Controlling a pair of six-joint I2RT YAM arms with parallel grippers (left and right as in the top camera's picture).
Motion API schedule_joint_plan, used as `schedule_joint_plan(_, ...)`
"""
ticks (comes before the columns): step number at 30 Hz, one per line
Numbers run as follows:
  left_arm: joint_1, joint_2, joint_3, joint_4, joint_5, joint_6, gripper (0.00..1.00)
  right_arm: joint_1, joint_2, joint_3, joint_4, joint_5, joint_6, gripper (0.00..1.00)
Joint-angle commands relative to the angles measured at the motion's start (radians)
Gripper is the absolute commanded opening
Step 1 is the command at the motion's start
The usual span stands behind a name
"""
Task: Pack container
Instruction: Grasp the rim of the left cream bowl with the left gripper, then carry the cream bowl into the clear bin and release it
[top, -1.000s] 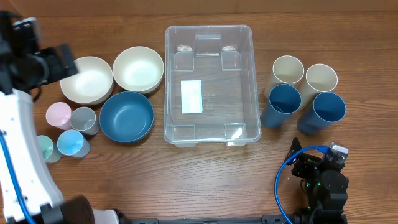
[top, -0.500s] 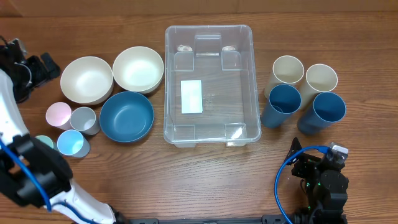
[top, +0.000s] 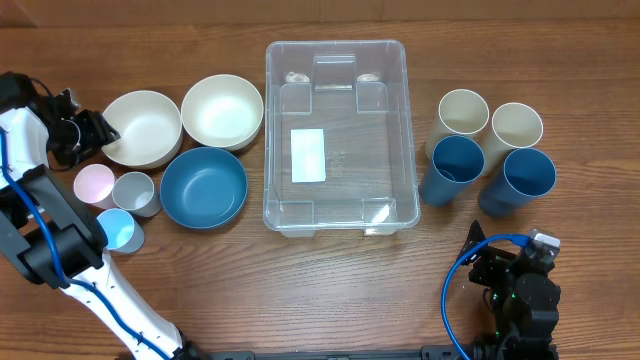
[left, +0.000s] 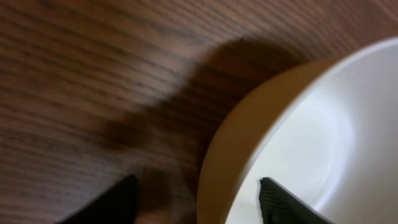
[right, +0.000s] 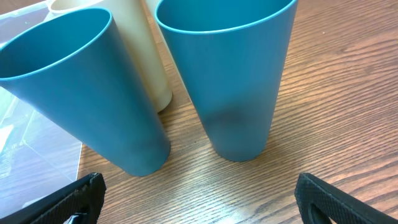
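container: the large clear rectangular plastic container (top: 385, 150) sits mid-desk (top: 300, 290).
left gripper (top: 92, 132): jaws part-open astride the rim of the cream round plastic bowl (top: 140, 128), not pinching it.
right gripper (right: 199, 199): jaws wide, holding nothing, facing a tall blue plastic cup (right: 230, 81).

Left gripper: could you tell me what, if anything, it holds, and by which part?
The left gripper straddles the left cream bowl's rim; a hold cannot be told.

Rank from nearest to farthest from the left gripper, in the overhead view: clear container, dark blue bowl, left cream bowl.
1. left cream bowl, beside the left gripper
2. dark blue bowl, left half
3. clear container, centre
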Motion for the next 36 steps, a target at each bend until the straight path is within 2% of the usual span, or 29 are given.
schedule_joint_plan(1, -0.002, -0.001, 0.018, 0.029, 0.072, 0.018, 0.46, -0.003, -0.010, -0.016, -0.005, 0.006, 0.006, 1.00)
schedule_joint_plan(3, -0.002, -0.001, 0.018, 0.034, 0.075, 0.017, 0.36, -0.003, -0.010, -0.016, -0.005, 0.006, 0.006, 1.00)
schedule_joint_plan(5, 0.000, -0.002, 0.020, 0.042, 0.075, 0.018, 0.18, -0.003, -0.010, -0.016, -0.005, 0.006, 0.006, 1.00)
schedule_joint_plan(7, 0.000, -0.002, 0.022, 0.043, 0.074, 0.018, 0.05, -0.003, -0.010, -0.016, -0.005, 0.006, 0.006, 1.00)
schedule_joint_plan(8, 0.000, -0.002, 0.023, 0.043, 0.074, 0.017, 0.04, -0.003, -0.010, -0.016, -0.005, 0.006, 0.006, 1.00)
schedule_joint_plan(16, 0.014, -0.009, 0.086, -0.009, 0.073, -0.013, 0.04, -0.003, -0.010, -0.016, -0.005, 0.006, 0.006, 1.00)
schedule_joint_plan(22, 0.027, -0.052, 0.303, -0.178, 0.084, -0.058, 0.04, -0.003, -0.010, -0.016, -0.005, 0.006, 0.006, 1.00)
schedule_joint_plan(26, -0.013, -0.123, 0.476, -0.290, 0.251, -0.077, 0.04, -0.003, -0.010, -0.016, -0.005, 0.006, 0.006, 1.00)
schedule_joint_plan(31, -0.168, -0.239, 0.563, -0.351, 0.283, -0.091, 0.04, -0.003, -0.010, -0.016, -0.005, 0.006, 0.006, 1.00)
schedule_joint_plan(36, -0.439, -0.307, 0.565, -0.302, 0.192, -0.124, 0.04, -0.003, -0.010, -0.016, -0.005, 0.006, 0.006, 1.00)
